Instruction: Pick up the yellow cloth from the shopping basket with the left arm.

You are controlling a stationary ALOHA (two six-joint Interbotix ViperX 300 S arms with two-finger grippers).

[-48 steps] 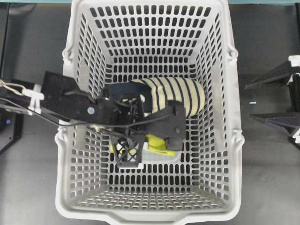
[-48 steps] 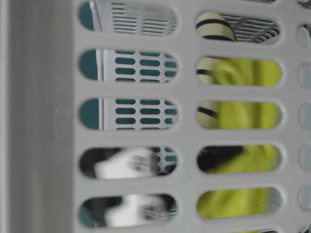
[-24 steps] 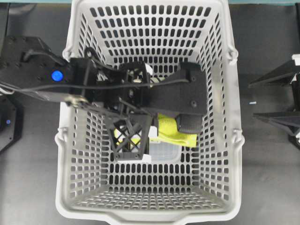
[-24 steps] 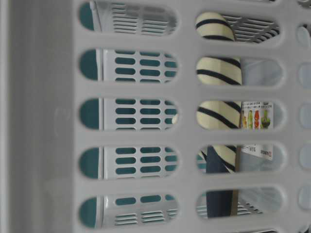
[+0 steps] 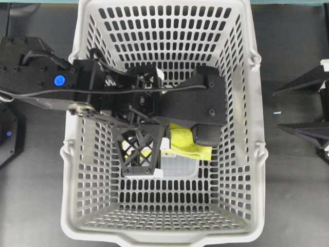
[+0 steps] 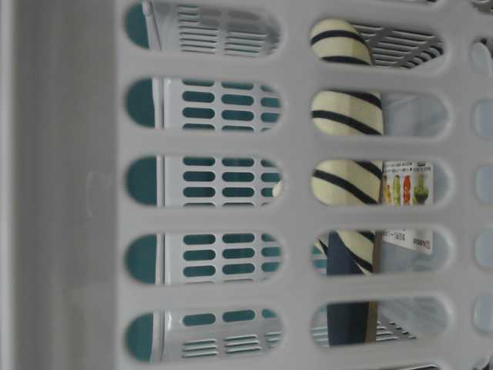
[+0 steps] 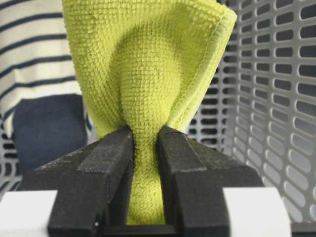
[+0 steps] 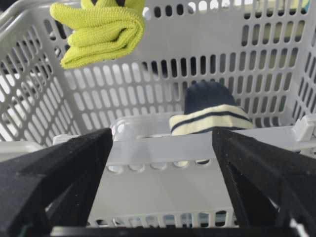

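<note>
Left wrist view: my left tool (image 7: 145, 148) is pinching the yellow cloth (image 7: 148, 74), and I am holding it still above the shopping basket (image 7: 276, 98).

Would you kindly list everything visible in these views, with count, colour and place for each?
Basket: one, light grey, centre of the dark table.
Yellow cloth: one, yellow-green, hanging above the basket, pinched in the left tool.
Striped fabric: one, navy and cream, on the basket floor by the far wall.
Clear box: one, see-through, on the basket floor below the cloth.
Table: one, dark grey, under the basket.
Left tool: one, black, shut on the cloth.
Right tool: one, black, open, outside the basket.
</note>
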